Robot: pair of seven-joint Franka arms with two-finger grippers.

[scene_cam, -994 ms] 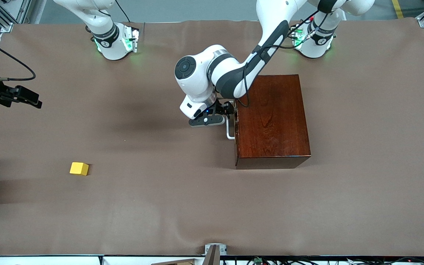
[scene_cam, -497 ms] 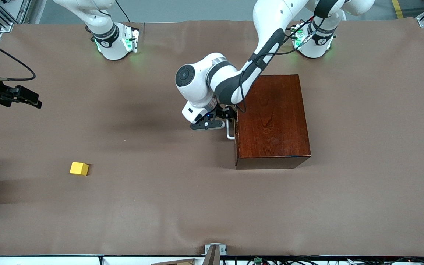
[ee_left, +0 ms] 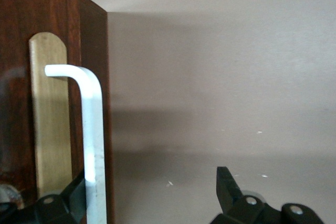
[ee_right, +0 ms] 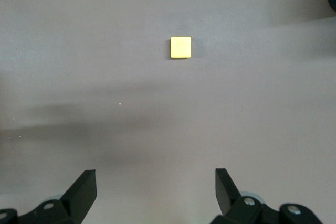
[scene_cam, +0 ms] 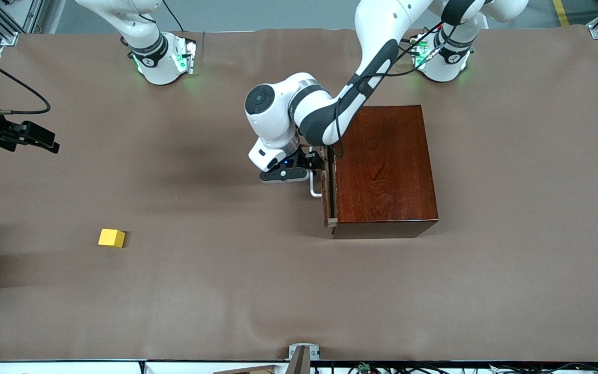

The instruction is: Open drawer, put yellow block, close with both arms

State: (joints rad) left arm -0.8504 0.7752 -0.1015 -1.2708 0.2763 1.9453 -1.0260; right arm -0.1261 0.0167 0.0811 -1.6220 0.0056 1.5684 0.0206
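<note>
Front and wrist views of a two-arm station on a brown cloth-covered surface (scene_cam: 486,291). The glossy dark reddish-brown wooden box (scene_cam: 384,163) stands toward the left arm's end of the surface, and its drawer (scene_cam: 326,189) is drawn out only a narrow way on the side that faces the right arm's end. The left arm's black two-finger end effector (scene_cam: 313,165) is at the white U-shaped bar handle (scene_cam: 313,186) on the drawer front; in the left wrist view its fingers are spread wide, one finger (ee_left: 73,200) lying against the handle bar (ee_left: 94,145) and the other standing apart over the bare cloth, so nothing is clamped between them. The small bright yellow cube-shaped block (scene_cam: 111,238) rests on the cloth toward the right arm's end, well apart from the box and nearer to the front camera than the box's handle. The right arm's end effector (scene_cam: 31,136) waits above that end of the surface, fingers spread wide and empty, with the block (ee_right: 180,47) in its wrist view.
</note>
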